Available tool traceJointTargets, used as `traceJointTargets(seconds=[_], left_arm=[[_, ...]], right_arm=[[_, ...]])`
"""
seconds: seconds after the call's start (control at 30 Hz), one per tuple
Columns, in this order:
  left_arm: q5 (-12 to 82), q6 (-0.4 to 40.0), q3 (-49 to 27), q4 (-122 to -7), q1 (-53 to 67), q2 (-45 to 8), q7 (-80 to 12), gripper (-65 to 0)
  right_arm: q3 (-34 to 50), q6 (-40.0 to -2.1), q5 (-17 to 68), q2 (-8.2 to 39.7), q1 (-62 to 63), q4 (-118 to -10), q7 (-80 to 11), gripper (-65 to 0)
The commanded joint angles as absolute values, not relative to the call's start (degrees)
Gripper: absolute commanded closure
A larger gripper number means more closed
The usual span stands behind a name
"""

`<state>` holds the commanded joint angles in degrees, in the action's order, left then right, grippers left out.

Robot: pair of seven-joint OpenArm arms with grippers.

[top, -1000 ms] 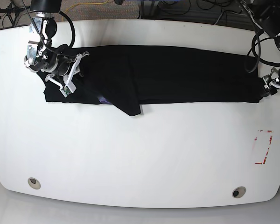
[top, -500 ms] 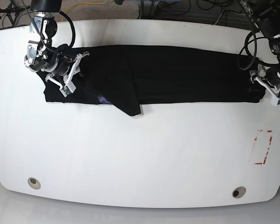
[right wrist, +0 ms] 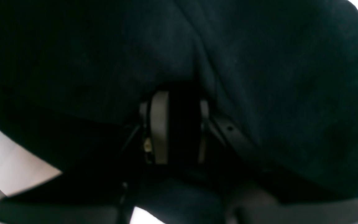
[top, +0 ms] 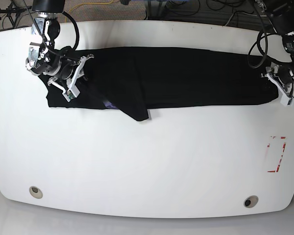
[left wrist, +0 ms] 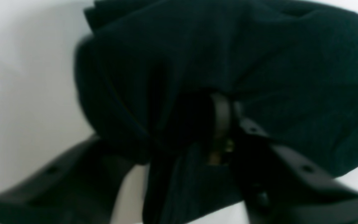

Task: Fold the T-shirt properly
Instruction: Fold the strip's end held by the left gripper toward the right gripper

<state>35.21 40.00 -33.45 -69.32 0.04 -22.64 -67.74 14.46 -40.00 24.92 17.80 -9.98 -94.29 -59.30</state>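
The black T-shirt (top: 186, 78) lies as a long flat band across the far half of the white table (top: 147, 161). A pointed flap (top: 139, 113) hangs toward me, with a sliver of purple print (top: 109, 104) beside it. At the band's left end my right gripper (top: 81, 73) is shut on the cloth. The right wrist view shows dark fabric (right wrist: 259, 62) pinched between the pads (right wrist: 158, 124). My left gripper (top: 275, 85) holds the band's right end. In the left wrist view, bunched cloth (left wrist: 291, 62) sits between the fingers (left wrist: 222, 118).
A red-marked rectangle (top: 277, 154) lies on the table at the near right. Two round holes (top: 35, 192) (top: 251, 201) sit close to the front edge. Cables and stands run behind the table's far edge.
The left arm has moved in onto the shirt's right end and shifted slightly up, and the cloth there has bunched. The right arm and the left end have stayed put.
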Motion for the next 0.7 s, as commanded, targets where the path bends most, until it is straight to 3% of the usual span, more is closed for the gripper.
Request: traceJointTargets(seconds=[0.23,0.47,0.7], left_arm=[[35.21,40.0,-31.69,-72.4,0.04,-22.64,-67.74,-5.8],[35.12,40.0,-30.46,-89.89,2.68,-22.55,-67.82,-4.6],[35.12,40.0,-22.99,-102.99,3.3,-22.46,-68.97,-4.6]], right_arm=[[14.46,-40.0,24.66,16.75,-9.89,-94.29,-59.3,-11.6],[14.46,-40.0,24.66,16.4,-9.89,-94.11,-59.3,-11.6],[14.37,-40.0,24.66,16.22,-9.89,-94.11,-59.3,-11.6]])
